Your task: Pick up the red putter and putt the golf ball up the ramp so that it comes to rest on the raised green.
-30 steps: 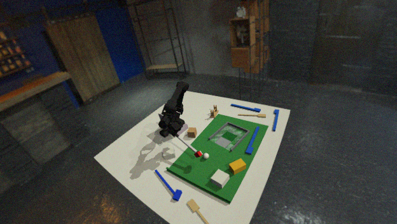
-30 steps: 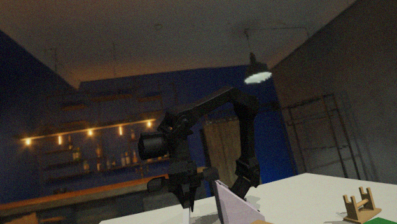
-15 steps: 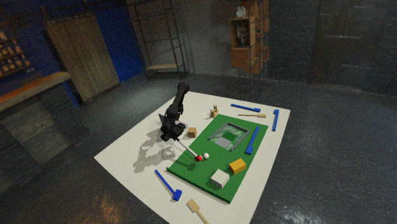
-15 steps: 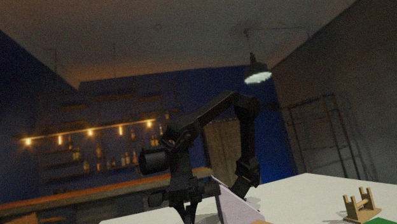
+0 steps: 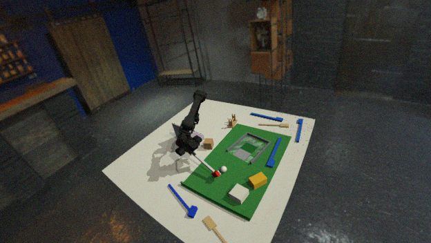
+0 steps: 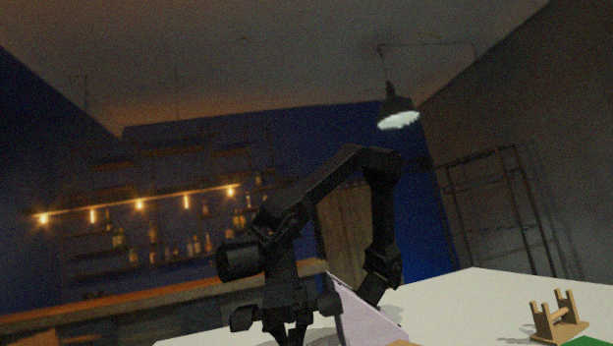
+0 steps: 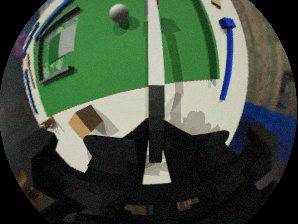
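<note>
My gripper (image 5: 192,152) (image 6: 290,338) (image 7: 153,120) is shut on the dark grip of the red putter (image 5: 216,174) (image 7: 156,60). Its pale shaft slopes down and away from the fingers, and the red head is low over the green mat (image 5: 207,188) (image 7: 110,70). The white golf ball (image 5: 224,169) (image 7: 119,13) lies on the mat close beside the head, on the side towards the ramp. A gap or contact between head and ball cannot be told. The grey ramp (image 5: 242,154) (image 7: 67,41) leads to the raised green (image 5: 248,148) (image 7: 53,50) inside grey walls.
A yellow block (image 5: 258,180) and a white block (image 5: 239,193) stand on the near mat. A blue mallet (image 5: 275,150) lies right of the ramp, another (image 5: 180,197) (image 7: 228,60) off the mat's left. A wooden cube (image 5: 208,143) (image 7: 86,121) and stand (image 5: 232,122) (image 6: 560,317) are beside the mat.
</note>
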You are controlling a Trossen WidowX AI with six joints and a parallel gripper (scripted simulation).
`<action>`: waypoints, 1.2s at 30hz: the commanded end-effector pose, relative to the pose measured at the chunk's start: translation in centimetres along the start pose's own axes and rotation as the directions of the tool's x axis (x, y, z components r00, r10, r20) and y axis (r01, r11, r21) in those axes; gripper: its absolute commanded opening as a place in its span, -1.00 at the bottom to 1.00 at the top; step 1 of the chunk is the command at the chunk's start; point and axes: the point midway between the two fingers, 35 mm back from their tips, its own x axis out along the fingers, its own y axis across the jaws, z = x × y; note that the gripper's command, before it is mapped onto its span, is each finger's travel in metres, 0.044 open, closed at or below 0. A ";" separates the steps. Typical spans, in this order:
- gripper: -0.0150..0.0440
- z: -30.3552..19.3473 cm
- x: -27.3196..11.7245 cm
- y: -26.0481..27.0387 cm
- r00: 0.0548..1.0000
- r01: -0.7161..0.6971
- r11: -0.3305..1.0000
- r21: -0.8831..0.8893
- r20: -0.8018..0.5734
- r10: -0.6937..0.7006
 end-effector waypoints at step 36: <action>-0.49 -0.2 1.3 -2.4 1.000 -0.008 1.000 0.009 0.001 0.008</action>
